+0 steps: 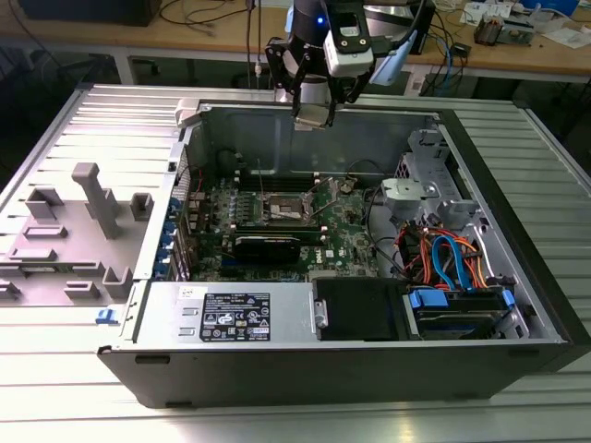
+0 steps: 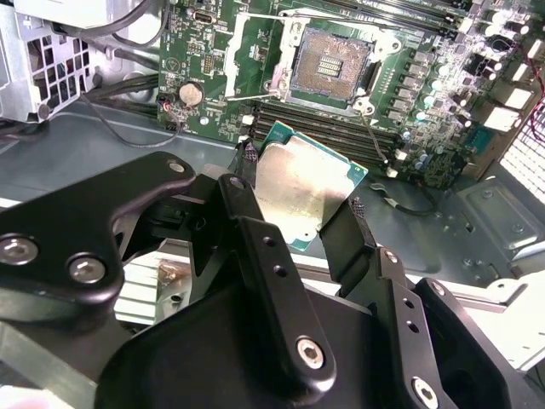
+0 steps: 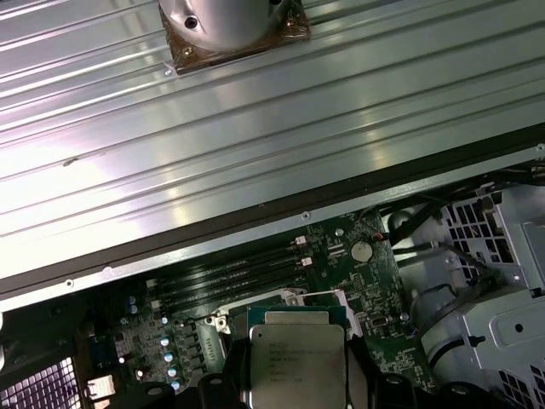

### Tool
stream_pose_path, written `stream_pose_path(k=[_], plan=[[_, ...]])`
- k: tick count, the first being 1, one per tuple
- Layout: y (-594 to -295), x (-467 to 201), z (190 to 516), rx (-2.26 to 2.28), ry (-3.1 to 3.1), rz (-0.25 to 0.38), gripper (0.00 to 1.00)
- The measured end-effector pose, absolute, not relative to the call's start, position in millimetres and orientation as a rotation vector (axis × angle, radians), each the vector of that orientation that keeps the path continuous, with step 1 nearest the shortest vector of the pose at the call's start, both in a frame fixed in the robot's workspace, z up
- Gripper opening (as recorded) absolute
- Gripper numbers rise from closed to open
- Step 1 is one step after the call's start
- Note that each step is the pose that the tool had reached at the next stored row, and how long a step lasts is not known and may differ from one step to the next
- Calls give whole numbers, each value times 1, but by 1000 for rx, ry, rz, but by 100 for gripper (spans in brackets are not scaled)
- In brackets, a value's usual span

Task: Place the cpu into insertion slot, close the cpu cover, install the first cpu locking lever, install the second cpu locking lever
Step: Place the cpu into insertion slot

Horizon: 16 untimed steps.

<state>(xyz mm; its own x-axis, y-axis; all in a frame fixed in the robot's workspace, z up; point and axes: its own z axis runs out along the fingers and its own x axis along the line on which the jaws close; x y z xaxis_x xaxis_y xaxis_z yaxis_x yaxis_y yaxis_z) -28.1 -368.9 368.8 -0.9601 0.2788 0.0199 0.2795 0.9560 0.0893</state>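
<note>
- The gripper (image 2: 301, 189) pinches the cpu (image 2: 311, 175) by two opposite edges, held clear above the computer case (image 1: 369, 383).
- The insertion slot (image 2: 330, 64) sits bare on the motherboard (image 2: 213, 60) — well apart from the cpu.

Even overhead room light falls on the open computer case (image 1: 369, 138) in the exterior view, its floor in soft shadow. In the first wrist view, white glare streaks the ribbed metal table (image 3: 255, 128). In the second wrist view, the chip (image 2: 311, 183) gleams dully between the gripper's (image 2: 298, 198) dark, shadowed fingers (image 2: 255, 230).
</note>
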Motion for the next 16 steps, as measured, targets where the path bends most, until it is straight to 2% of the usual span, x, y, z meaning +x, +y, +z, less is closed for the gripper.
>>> stream_pose_path(k=[16], plan=[[-369,-28,369,-480,-3095,-143,55]])
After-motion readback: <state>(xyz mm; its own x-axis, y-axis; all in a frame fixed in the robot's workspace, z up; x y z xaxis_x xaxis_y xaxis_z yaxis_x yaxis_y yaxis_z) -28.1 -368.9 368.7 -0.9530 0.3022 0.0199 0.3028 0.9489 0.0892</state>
